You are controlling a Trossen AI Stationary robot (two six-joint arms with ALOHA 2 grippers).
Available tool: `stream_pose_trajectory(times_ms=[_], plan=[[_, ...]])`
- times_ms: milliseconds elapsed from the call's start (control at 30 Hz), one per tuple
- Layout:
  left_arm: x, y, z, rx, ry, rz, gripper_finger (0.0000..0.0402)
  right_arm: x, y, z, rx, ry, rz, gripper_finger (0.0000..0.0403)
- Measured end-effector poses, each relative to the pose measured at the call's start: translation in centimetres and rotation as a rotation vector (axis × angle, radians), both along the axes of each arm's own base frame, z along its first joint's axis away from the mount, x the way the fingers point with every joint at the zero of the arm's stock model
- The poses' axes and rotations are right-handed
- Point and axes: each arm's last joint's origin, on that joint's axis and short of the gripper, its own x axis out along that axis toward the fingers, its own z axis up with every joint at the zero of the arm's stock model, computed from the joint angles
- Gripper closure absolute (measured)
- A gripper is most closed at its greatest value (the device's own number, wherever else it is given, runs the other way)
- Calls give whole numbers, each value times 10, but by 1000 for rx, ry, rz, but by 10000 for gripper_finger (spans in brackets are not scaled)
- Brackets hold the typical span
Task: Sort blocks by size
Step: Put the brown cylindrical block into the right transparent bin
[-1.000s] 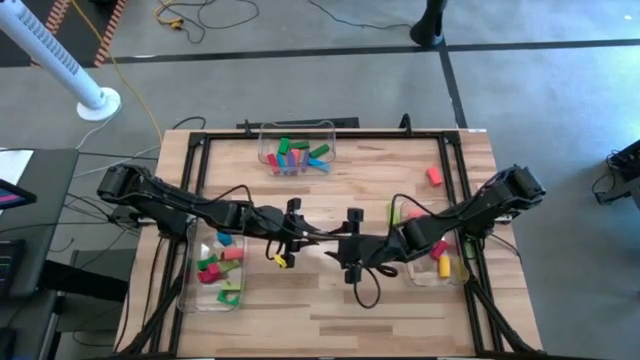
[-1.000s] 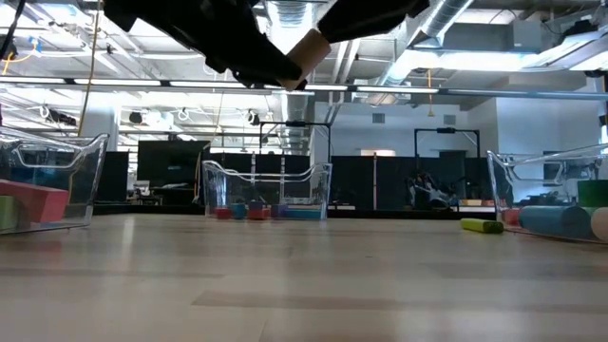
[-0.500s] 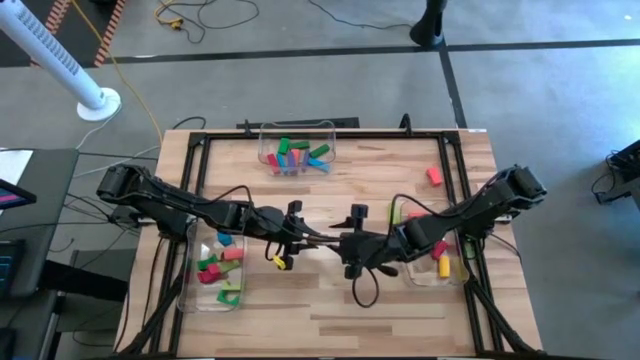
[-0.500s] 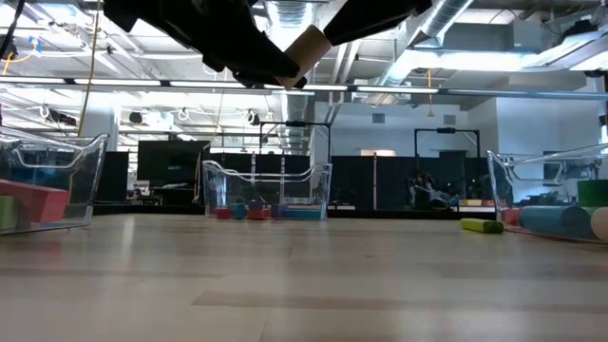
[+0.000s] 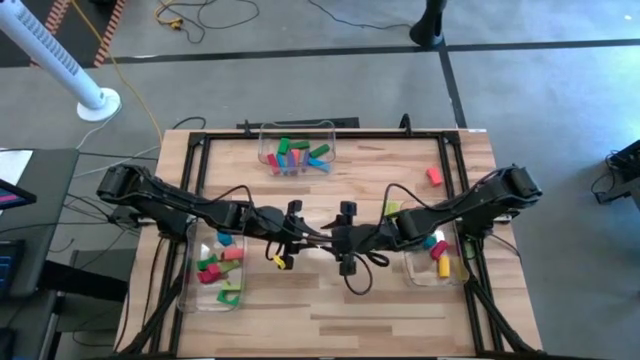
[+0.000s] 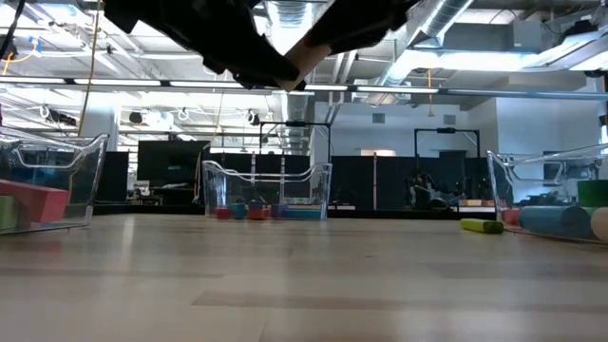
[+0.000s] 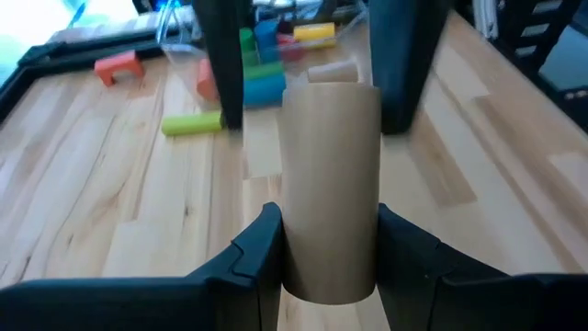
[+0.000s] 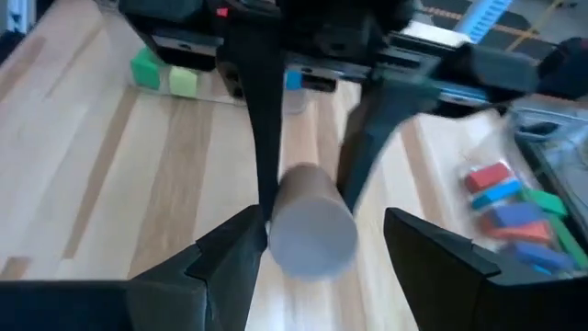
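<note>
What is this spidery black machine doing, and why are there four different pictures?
It is a robot with two black arms working at a wooden table. Each arm ends in a pincer with two fingers. One picture looks down from above, one looks across from the table top, and two come from small cameras on the arms' wrists.

On the table stand three clear bins: one at the far edge, one on the left, one on the right, each with colourful blocks inside. A red block and a green one lie loose on the wood.

Above the middle of the table, the left gripper is squeezing a tan cylinder. The right gripper faces it with its fingers spread wide on either side of the cylinder's end, perhaps about to take it.
</note>
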Motion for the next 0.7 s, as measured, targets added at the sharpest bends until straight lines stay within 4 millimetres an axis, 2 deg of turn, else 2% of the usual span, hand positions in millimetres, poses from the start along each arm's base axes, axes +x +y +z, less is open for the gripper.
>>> stream_pose_trajectory(times_ms=[133, 433, 700], plan=[[0, -1, 1, -4, -2, -8, 277, 4, 0, -9, 3, 31, 19, 143], [0, 0, 0, 1, 7, -2, 277, 7, -2, -8, -8, 3, -3, 145], [0, 0, -1, 3, 13, 0, 277, 7, -1, -8, -9, -3, -4, 190]])
